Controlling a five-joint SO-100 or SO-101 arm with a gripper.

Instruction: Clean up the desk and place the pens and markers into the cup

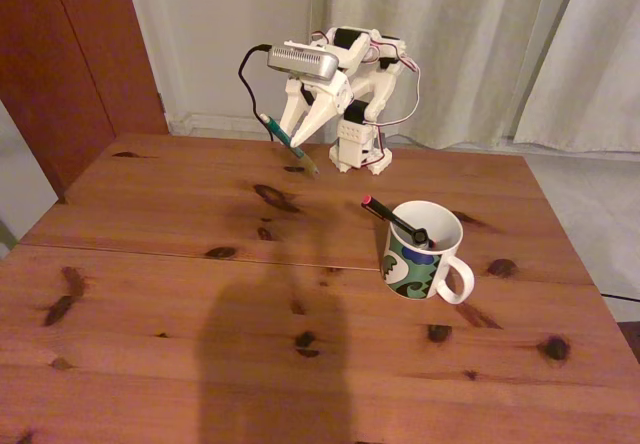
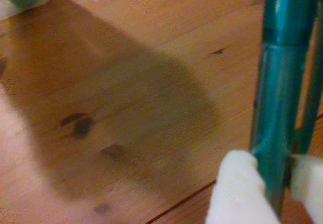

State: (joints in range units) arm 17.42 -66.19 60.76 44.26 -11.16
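Warm, dim indoor light; a broad soft shadow darkens the counter well before the pincer. The wrist view is blurred, perhaps from motion.

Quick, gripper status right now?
Gripper: shut on the teal-green pen, lifted off the desk.

A teal-green pen hangs tilted above the far side of the reddish-brown knotty counter. A black pen with a pink tip leans in the white patterned mug standing right of centre.
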